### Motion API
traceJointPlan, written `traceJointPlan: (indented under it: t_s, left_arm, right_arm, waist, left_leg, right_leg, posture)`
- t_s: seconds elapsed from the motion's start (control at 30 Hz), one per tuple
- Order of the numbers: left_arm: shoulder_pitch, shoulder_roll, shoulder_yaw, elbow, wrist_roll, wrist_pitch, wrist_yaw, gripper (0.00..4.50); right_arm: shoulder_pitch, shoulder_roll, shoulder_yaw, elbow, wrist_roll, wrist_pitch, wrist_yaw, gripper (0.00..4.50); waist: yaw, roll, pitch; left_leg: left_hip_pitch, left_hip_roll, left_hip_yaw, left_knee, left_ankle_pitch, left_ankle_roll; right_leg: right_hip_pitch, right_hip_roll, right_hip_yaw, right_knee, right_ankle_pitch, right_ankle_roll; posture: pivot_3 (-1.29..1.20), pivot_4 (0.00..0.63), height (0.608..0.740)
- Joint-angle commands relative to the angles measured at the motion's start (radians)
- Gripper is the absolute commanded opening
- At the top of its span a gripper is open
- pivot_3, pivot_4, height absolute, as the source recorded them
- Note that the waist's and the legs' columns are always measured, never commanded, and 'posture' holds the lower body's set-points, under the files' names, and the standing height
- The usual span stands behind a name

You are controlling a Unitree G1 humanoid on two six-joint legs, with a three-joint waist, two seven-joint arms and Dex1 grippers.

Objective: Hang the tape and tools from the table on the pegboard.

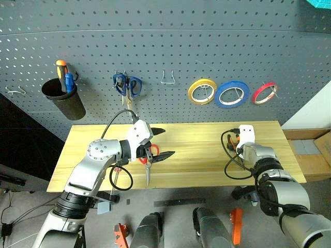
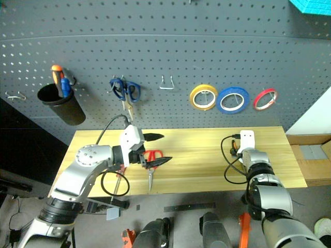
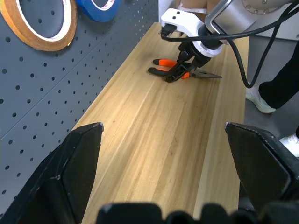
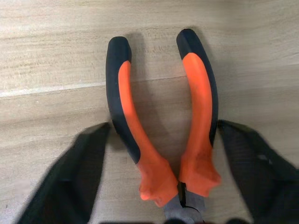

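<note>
On the dark pegboard (image 1: 155,41) the blue tape (image 1: 232,95) hangs on a hook between a yellow roll and a thin red roll. Orange-and-black pliers (image 4: 159,140) lie on the right of the yellow wooden table (image 1: 201,157). My right gripper (image 3: 180,72) is lowered over them, open, one finger on each side of the handles near the joint. My left gripper (image 1: 164,142) hovers open above the red-handled scissors (image 2: 153,154), whose blades point toward the front edge. A slim screwdriver (image 1: 116,178) lies partly hidden under my left arm.
Blue-handled scissors (image 1: 127,85) and a black cup (image 1: 64,98) holding orange and blue tools hang on the left of the board. An empty metal hook (image 1: 167,77) sits between the scissors and the yellow roll (image 1: 202,91). The red roll (image 1: 265,93) hangs rightmost.
</note>
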Motion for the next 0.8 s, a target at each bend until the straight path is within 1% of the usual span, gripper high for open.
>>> traceJointPlan:
  t_s: [0.03,0.1,0.17,0.23,0.3,0.4,0.47,0.53,0.63,0.8]
  left_arm:
    - [0.015,0.004,0.029,-0.043,-0.018,0.0,0.008,4.5]
    - [0.024,0.004,0.042,-0.049,-0.025,0.008,0.015,4.5]
    - [0.036,0.001,0.07,-0.055,-0.041,0.017,0.029,4.5]
    - [0.051,-0.002,0.107,-0.06,-0.065,0.039,0.052,4.5]
    - [0.075,0.003,0.138,-0.063,-0.067,0.035,0.075,4.5]
    - [0.118,-0.001,0.201,-0.084,-0.087,0.045,0.116,4.5]
    - [0.133,-0.005,0.232,-0.094,-0.103,0.057,0.135,4.5]
    - [0.144,0.0,0.246,-0.094,-0.108,0.058,0.143,4.5]
    - [0.153,0.002,0.251,-0.1,-0.11,0.056,0.15,4.5]
    - [0.173,-0.008,0.3,-0.117,-0.142,0.07,0.185,4.5]
  right_arm:
    - [-0.002,-0.007,-0.015,0.049,0.02,-0.009,-0.004,2.4]
    - [-0.006,-0.003,-0.01,0.042,0.028,-0.013,0.0,1.9]
    - [-0.005,0.009,0.001,-0.005,0.033,-0.009,0.001,1.85]
    - [0.017,0.029,0.021,-0.119,0.038,0.019,0.01,1.84]
    - [0.082,0.067,0.032,-0.349,0.062,0.111,0.007,1.83]
    - [0.261,0.158,0.106,-0.904,0.103,0.329,-0.008,1.82]
    - [0.346,0.197,0.163,-1.148,0.113,0.426,-0.015,1.81]
    - [0.411,0.235,0.218,-1.32,0.109,0.49,-0.032,1.8]
    - [0.447,0.257,0.267,-1.444,0.094,0.525,-0.053,1.8]
    - [0.412,0.226,0.356,-1.589,0.061,0.448,-0.031,1.79]
  waist:
    - [0.0,0.0,0.0]
    - [0.0,-0.002,-0.001]
    - [0.0,-0.002,-0.001]
    - [0.0,-0.002,-0.001]
    - [-0.001,-0.002,-0.001]
    - [0.001,-0.001,-0.001]
    - [0.001,-0.001,-0.001]
    - [0.004,-0.001,-0.001]
    - [0.006,-0.001,-0.001]
    - [0.011,-0.001,-0.001]
  left_leg:
    - [0.0,0.0,0.0,0.0,0.0,0.0]
    - [0.0,0.0,0.0,0.0,0.0,0.0]
    - [0.0,0.0,0.0,0.001,0.0,0.0]
    - [0.0,0.0,0.0,0.001,0.0,0.0]
    - [0.0,0.001,0.0,0.001,0.0,0.0]
    - [-0.001,0.002,-0.002,0.0,0.0,0.0]
    - [-0.005,0.001,-0.004,0.0,0.0,0.0]
    - [-0.006,0.001,-0.005,0.0,0.0,-0.001]
    - [-0.005,0.0,-0.006,0.001,0.0,-0.001]
    - [-0.004,0.0,-0.005,0.006,0.001,-0.001]
  right_leg:
    - [0.0,0.0,0.0,0.0,0.0,0.0]
    - [0.001,0.0,0.0,0.0,0.0,0.0]
    - [0.001,0.0,0.0,0.0,0.0,0.0]
    - [0.001,0.0,0.0,0.0,0.0,0.0]
    - [-0.001,0.0,0.0,0.001,0.0,0.0]
    - [-0.005,0.0,0.001,0.005,0.0,0.0]
    - [-0.012,-0.001,0.003,0.011,-0.001,0.001]
    - [-0.013,0.0,0.002,0.011,-0.001,0.0]
    - [-0.011,-0.001,0.002,0.011,-0.001,0.001]
    - [-0.009,-0.001,0.002,0.01,-0.004,0.005]
  posture:
    - [-0.05,0.207,0.74]
    - [-0.05,0.207,0.74]
    - [-0.05,0.208,0.74]
    - [-0.05,0.208,0.74]
    - [-0.05,0.211,0.74]
    - [-0.05,0.214,0.74]
    - [-0.05,0.213,0.74]
    - [-0.05,0.212,0.74]
    - [-0.05,0.207,0.74]
    - [-0.05,0.204,0.74]
